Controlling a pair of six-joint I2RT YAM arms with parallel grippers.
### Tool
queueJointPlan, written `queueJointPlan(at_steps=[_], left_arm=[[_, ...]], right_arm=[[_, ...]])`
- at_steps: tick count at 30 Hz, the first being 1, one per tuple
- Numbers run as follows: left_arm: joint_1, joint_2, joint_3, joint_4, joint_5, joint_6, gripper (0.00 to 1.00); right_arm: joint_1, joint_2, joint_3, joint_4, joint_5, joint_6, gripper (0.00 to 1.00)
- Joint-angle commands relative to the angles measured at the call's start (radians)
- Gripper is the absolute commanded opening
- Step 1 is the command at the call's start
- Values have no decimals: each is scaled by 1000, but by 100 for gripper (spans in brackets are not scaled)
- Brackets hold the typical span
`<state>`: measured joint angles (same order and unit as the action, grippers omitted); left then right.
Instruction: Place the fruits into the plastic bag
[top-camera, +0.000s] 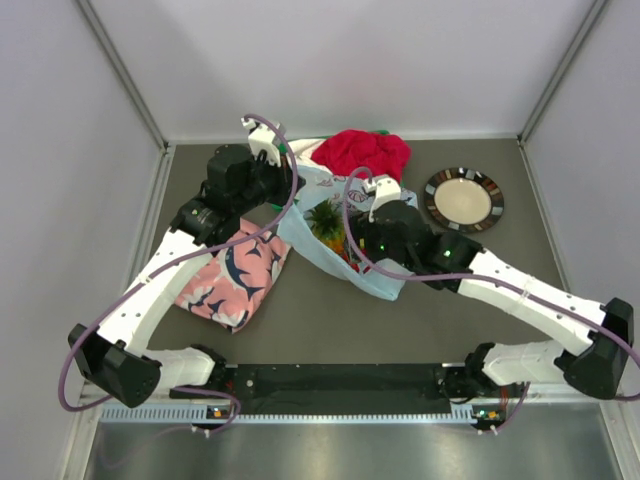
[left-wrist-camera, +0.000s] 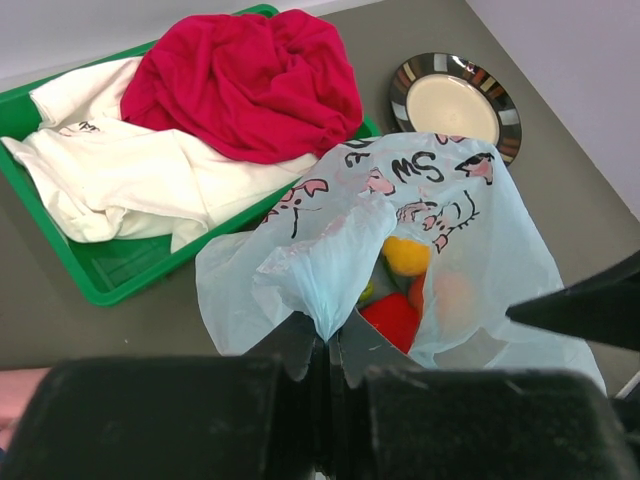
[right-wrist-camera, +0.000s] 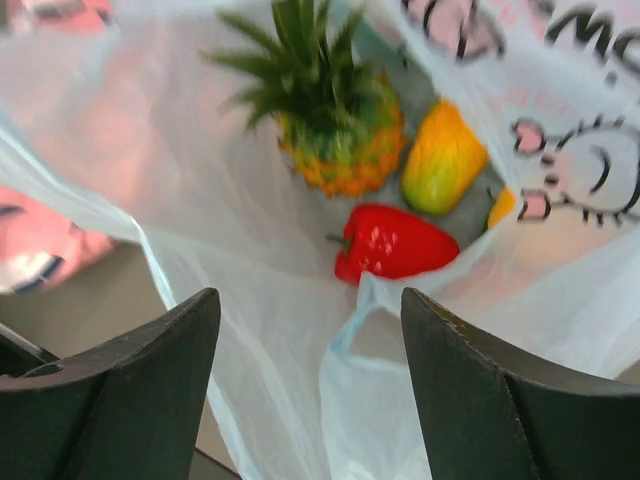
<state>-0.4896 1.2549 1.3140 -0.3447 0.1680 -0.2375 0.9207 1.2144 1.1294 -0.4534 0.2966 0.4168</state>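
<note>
Fingers on the left gripper (left-wrist-camera: 328, 352) are clenched on a gathered fold of the plastic bag (left-wrist-camera: 470, 210), drawing that side of the mouth up from the bench (top-camera: 330, 320). Right gripper (right-wrist-camera: 310, 375) hangs over the mouth, fingers spread and grasping nothing; a loose handle (right-wrist-camera: 352, 305) of the bag lies between them. Contents: pineapple (right-wrist-camera: 335, 140), mango (right-wrist-camera: 440, 155) and red pepper-like fruit (right-wrist-camera: 395, 245) lie together inside, and the peach (left-wrist-camera: 455, 300) shows through the film. Assessment: loading appears complete, so the step in hand is likely gripping the bag's other side with the right gripper. Recommended: move it in, fingers wide, then close it on the bag's mouth. The left grip should hold meanwhile, so the mouth does not slump and spill fruit.
</note>
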Motion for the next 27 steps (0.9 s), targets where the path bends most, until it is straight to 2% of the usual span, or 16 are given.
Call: queueJointPlan(at_steps=[1,7,10,19,27], left_arm=[[2,1,5,44,22,-13,0],[2,-2,4,47,36,-20,0],[2,-5,2,49,38,-22,0],[2,-15,2,47,28,-19,0],[2,-17,2,50,31,-20,0]], right_arm=[[64,56,72,-232,123,39,71],[155,169,154,-391,261,56,70],[190,224,214,-451,303,14,70],[196,329,320,-738,358,28,73],[222,329,265,-774,391,8,73]])
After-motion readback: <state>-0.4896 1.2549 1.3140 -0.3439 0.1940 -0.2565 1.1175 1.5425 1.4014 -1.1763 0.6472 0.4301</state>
